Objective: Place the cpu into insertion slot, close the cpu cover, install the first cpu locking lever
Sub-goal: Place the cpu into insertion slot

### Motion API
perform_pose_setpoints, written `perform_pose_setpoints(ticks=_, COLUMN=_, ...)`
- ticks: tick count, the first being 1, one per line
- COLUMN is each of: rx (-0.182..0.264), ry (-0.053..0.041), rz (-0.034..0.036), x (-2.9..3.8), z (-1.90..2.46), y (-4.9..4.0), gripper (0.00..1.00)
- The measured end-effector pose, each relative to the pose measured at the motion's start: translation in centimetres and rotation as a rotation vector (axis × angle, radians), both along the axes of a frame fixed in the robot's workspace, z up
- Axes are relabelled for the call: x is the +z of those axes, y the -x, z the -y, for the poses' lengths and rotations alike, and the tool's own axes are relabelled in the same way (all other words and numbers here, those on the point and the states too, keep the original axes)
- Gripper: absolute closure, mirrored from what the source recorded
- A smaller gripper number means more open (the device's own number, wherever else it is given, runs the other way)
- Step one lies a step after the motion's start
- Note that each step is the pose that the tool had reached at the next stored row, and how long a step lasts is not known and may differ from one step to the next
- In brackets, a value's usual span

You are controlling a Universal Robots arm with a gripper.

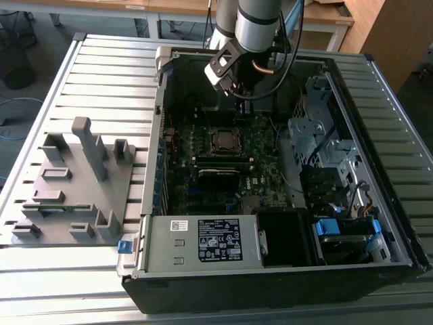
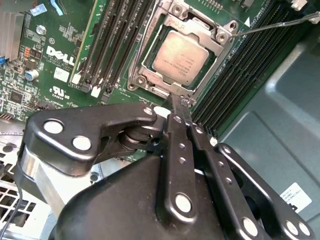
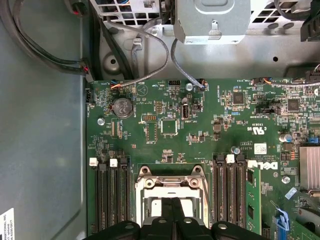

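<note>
The cpu (image 2: pixel 180 59) lies flat in the insertion slot (image 2: pixel 150 75), its silver-grey top showing through the square window of the cpu cover (image 2: pixel 176 21), which lies down around it. A thin silver locking lever (image 2: pixel 280 24) sticks out from one corner of the socket, over the memory slots. My gripper (image 2: pixel 178 101) is shut with nothing between its black fingers, the tips hovering at the socket's edge. In the exterior view the gripper (image 1: pixel 238 93) hangs above the motherboard just beyond the socket (image 1: pixel 223 140). In the first wrist view the fingers (image 3: pixel 172 215) cover part of the socket frame (image 3: pixel 170 182).
Long black memory slots (image 2: pixel 115 45) flank the socket on both sides. Cables (image 3: pixel 150 65) loop over the board's far edge near the case wall. A metal drive cage (image 1: pixel 325 142) and a power supply box (image 1: pixel 203 240) stand inside the case. A grey fixture (image 1: pixel 74 183) sits on the exterior view's left.
</note>
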State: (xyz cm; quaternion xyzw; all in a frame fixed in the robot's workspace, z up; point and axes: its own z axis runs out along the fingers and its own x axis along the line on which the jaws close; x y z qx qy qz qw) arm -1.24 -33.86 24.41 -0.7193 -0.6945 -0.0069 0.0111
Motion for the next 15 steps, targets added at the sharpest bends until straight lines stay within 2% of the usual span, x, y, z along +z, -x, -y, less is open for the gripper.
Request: perform_pose_setpoints(ticks=15, rx=0.0, ry=0.0, rz=0.0, x=-0.1, z=0.0, y=0.26, gripper=0.9)
